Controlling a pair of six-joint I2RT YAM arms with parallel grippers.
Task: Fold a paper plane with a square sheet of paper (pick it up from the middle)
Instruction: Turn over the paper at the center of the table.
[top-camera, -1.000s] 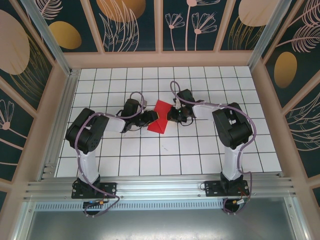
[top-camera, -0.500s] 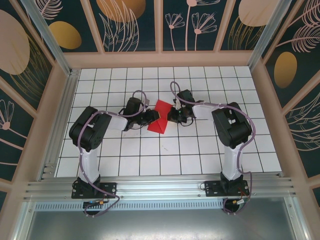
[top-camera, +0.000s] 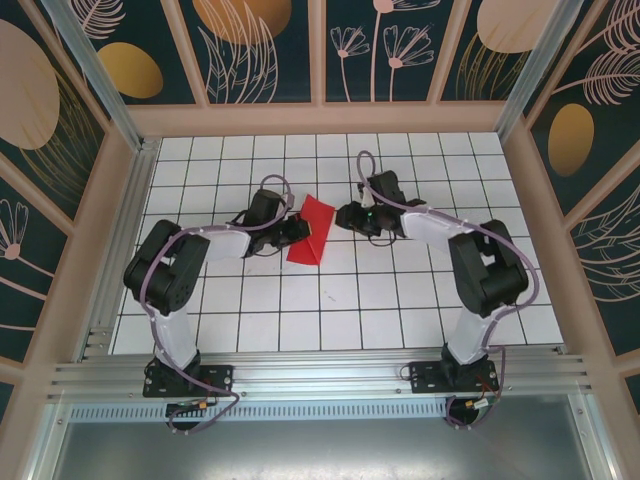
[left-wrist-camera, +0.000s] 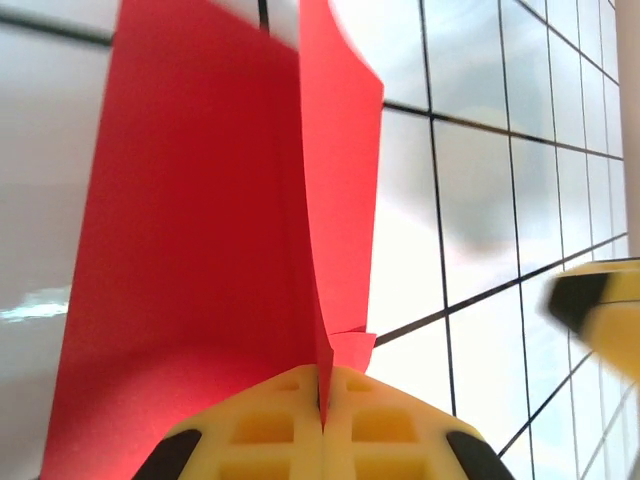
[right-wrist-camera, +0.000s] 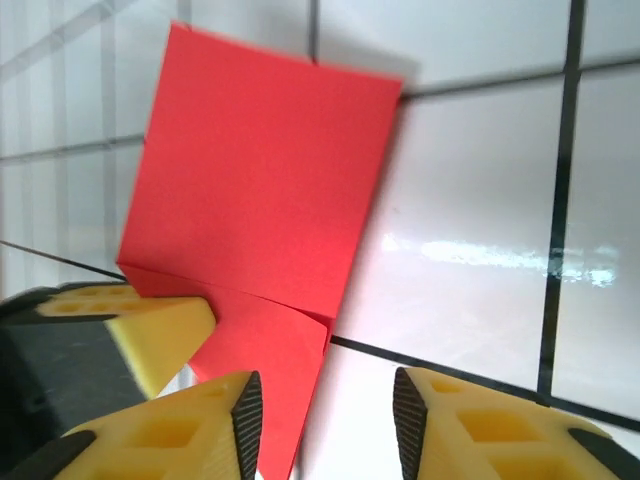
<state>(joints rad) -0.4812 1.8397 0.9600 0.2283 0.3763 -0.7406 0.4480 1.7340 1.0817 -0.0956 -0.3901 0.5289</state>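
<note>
Sheet: We see the red sheet of paper (top-camera: 308, 232) near the middle of the table (top-camera: 400, 300). It is creased, with one part lying on the white grid and a flap standing up from the fold.
Left tool: The left tool (left-wrist-camera: 322, 400) is pinched tight on the sheet at the fold, its yellow fingers meeting with the paper between them.
Right tool: The right tool (right-wrist-camera: 325, 410) sits just right of the sheet with its jaws partly apart, holding nothing.
Around: Dark wall panels (top-camera: 260, 50) with leaf and flower patterns close in the table. A metal rail (top-camera: 320, 375) runs along the near edge.
In the way: From above, the left tool covers the sheet's left edge.
Hard to make out: In the left wrist view a blurred yellow-and-black shape (left-wrist-camera: 600, 310) at the right is probably the other tool. In the right wrist view one finger overlaps the sheet's corner, and we cannot tell whether it touches.
</note>
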